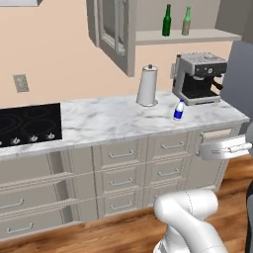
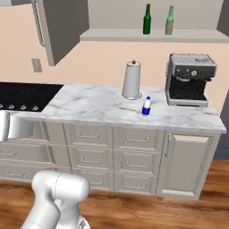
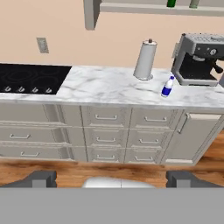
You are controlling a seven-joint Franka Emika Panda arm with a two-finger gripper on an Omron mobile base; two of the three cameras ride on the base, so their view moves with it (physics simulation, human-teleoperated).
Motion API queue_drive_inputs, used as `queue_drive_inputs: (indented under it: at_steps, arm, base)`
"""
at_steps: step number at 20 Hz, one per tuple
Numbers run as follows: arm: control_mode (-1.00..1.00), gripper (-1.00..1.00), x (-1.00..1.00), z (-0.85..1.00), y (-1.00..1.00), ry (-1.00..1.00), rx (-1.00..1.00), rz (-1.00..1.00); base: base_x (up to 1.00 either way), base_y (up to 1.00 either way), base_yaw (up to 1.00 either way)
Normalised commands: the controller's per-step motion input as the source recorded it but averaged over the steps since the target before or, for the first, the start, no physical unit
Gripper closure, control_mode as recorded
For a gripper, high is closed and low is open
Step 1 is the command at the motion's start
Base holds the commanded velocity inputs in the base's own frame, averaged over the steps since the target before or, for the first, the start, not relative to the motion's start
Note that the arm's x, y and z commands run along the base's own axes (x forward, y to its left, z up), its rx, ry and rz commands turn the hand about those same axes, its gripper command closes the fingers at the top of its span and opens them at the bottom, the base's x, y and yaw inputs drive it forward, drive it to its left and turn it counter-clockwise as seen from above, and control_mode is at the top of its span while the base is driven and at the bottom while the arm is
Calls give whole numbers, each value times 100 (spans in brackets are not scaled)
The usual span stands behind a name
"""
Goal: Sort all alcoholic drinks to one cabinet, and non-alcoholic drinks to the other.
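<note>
Landmark for this record: the espresso machine [image 1: 199,78] at the right end of the marble desk [image 1: 108,121].

The blue-labelled white plastic bottle [image 1: 179,110] stands upright on the desk just in front of and to the left of the machine, apart from it. The paper towel holder [image 1: 147,86] stands upright further left of the machine, behind the bottle.

On the open cabinet shelf [image 1: 185,36] above the machine stand two slim glass bottles, both upright: the dark green bottle [image 1: 167,21] on the left and the paler olive-green bottle [image 1: 186,21] just beside it on the right. They appear not to touch, though the gap is small.

The black cooktop [image 1: 29,123] is set into the desk well left of the machine.

Gripper [image 3: 116,179]: the two dark fingertips [image 3: 39,178] stand wide apart in the hand view with nothing between them, well short of the desk.
</note>
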Motion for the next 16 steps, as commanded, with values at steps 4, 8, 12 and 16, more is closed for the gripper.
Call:
queue_drive_inputs:
  at_steps: [4, 8, 12, 16]
  arm:
    - [100, -100, 0, 0, 0, 0, 0, 0]
    - [100, -100, 0, 0, 0, 0, 0, 0]
    - [100, -100, 0, 0, 0, 0, 0, 0]
    - [100, -100, 0, 0, 0, 0, 0, 0]
  base:
    - [-1, -63, 0]
    - [4, -53, 0]
    - [26, -41, 0]
    - [37, -35, 0]
